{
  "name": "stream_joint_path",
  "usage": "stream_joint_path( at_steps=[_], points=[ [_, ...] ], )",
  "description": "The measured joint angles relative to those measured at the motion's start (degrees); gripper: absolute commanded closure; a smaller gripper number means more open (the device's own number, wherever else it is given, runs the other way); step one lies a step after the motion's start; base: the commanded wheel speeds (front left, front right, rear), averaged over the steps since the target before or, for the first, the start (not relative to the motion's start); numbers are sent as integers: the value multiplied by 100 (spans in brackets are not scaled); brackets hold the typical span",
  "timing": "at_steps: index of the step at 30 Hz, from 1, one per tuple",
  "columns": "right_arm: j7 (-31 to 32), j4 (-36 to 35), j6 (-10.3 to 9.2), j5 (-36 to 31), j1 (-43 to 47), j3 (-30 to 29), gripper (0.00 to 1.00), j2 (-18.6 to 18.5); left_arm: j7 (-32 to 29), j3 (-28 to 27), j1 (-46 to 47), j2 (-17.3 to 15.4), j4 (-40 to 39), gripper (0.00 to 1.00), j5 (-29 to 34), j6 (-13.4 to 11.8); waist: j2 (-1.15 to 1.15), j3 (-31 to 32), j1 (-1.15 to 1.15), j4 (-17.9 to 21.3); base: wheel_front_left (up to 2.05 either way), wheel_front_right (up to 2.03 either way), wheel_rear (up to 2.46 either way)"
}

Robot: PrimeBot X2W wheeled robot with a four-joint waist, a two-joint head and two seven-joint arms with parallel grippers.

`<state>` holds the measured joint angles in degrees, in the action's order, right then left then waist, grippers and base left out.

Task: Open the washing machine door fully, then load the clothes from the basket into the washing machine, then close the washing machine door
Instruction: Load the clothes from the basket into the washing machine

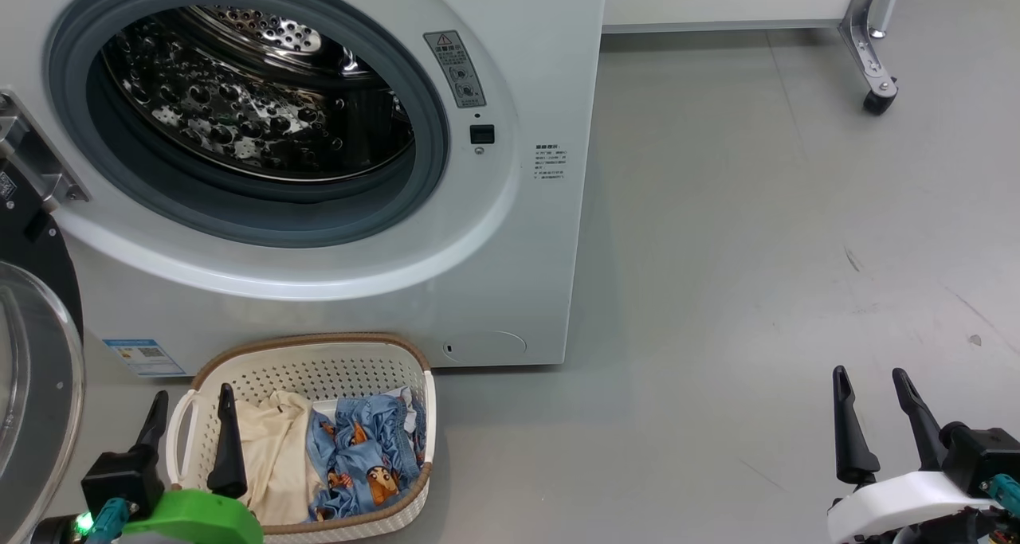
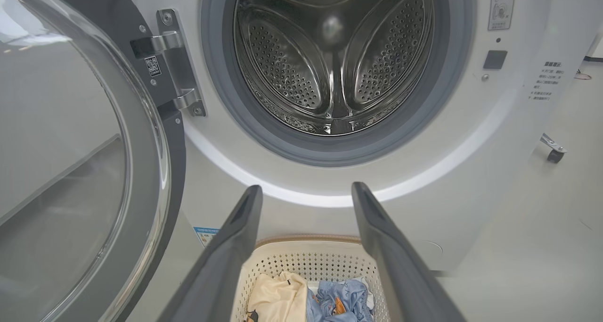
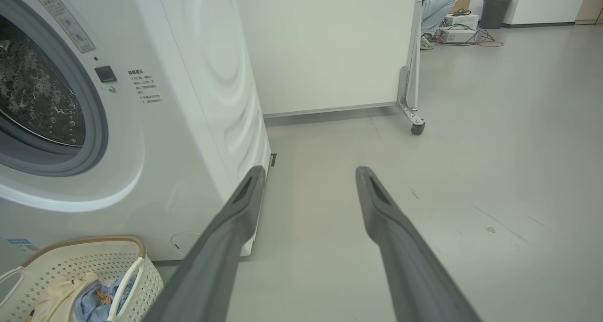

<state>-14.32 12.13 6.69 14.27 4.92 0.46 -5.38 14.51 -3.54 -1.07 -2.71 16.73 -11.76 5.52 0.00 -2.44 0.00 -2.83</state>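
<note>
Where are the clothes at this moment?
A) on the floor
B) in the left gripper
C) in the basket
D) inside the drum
C: the clothes lie in the basket on the floor in front of the machine, and the drum holds nothing.

The head view looks forward and down from above at the washing machine point(image 1: 518, 249) front and the basket point(image 1: 319, 339) below it. The left wrist view sits low and close, facing straight into the drum point(image 2: 282, 62) over that same basket, the washing machine door point(image 2: 80, 161) at its left. The right wrist view, seemingly farther off, faces past the machine's right side toward a wheeled partition point(image 3: 330, 44), catching the basket too.
</note>
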Motion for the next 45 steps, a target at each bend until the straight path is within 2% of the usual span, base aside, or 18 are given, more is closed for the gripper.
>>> stream_joint_path(
  at_steps=[10, 20, 45],
  points=[
    [0, -26, 0, 0, -2, -15, 0, 4, 0, 42, -2, 4, 45, 0, -1, 3, 0, -56, 0, 12, 0, 0, 0],
    [0, -174, -1, -3, -101, -43, 0, 10, 0, 47, 23, 9, 46, 0, -79, 5, 0, -406, 0, 21, 0, 0, 0],
    [0, -376, 31, -21, -824, 275, 0, 41, 1, 93, 1187, 5, 73, 0, -171, 54, 0, -2136, 0, 174, 0, 0, 0]
  ],
)
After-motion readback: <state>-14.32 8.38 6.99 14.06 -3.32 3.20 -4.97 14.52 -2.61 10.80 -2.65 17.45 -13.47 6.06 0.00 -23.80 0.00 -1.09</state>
